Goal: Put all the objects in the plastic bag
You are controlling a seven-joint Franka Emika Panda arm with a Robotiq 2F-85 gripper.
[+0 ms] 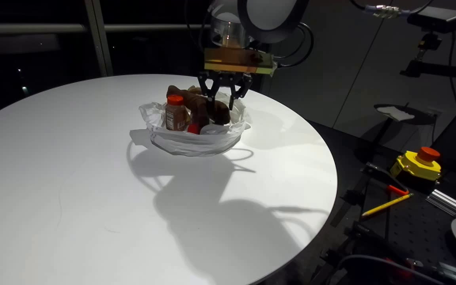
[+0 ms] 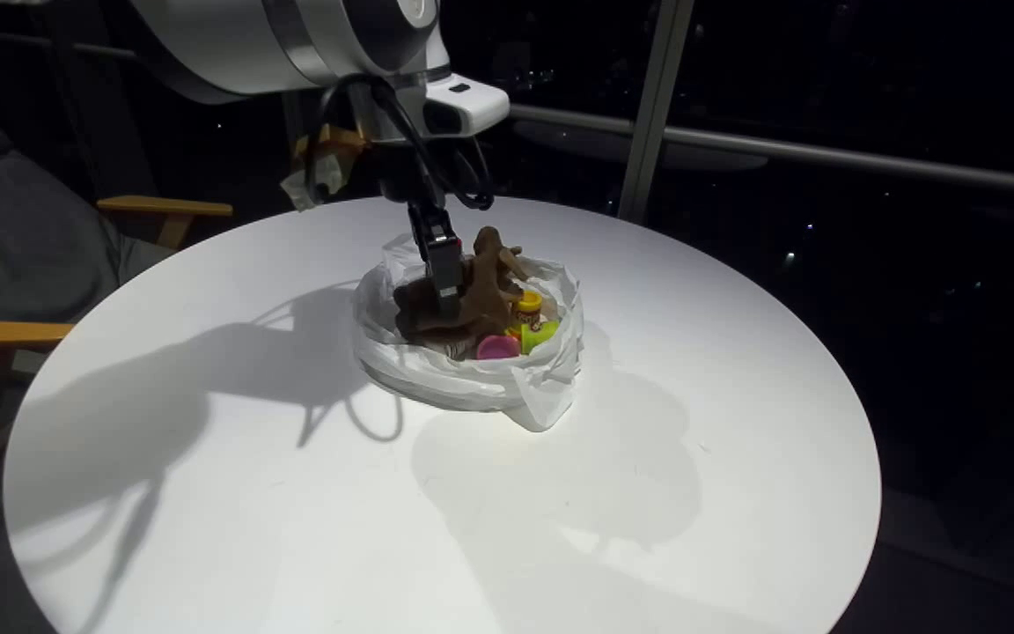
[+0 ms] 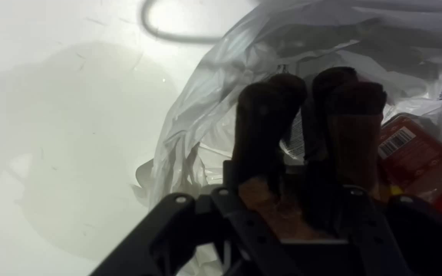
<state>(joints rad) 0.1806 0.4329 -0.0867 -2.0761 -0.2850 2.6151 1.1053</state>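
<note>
The white plastic bag (image 1: 196,145) sits spread open on the round table and shows in the other views (image 2: 437,385), (image 3: 177,134). A brown soft toy (image 2: 482,304) lies across the top of its contents, with limbs sticking up, also in the wrist view (image 3: 355,143). My gripper (image 1: 221,106) is over the bag, its fingers part-way apart with the toy's body between them. It is part open on the toy. A bottle with a red cap (image 1: 175,117) stands in the bag. A yellow tub (image 2: 528,308), a green tub (image 2: 540,335) and a pink lid (image 2: 498,347) are in it too.
The white round table (image 1: 93,198) surrounds the bag. A chair with wooden arms (image 2: 164,208) stands beside the table. A yellow box with a red button (image 1: 418,165) and a pencil (image 1: 387,205) lie on a dark surface off the table. A window frame is behind.
</note>
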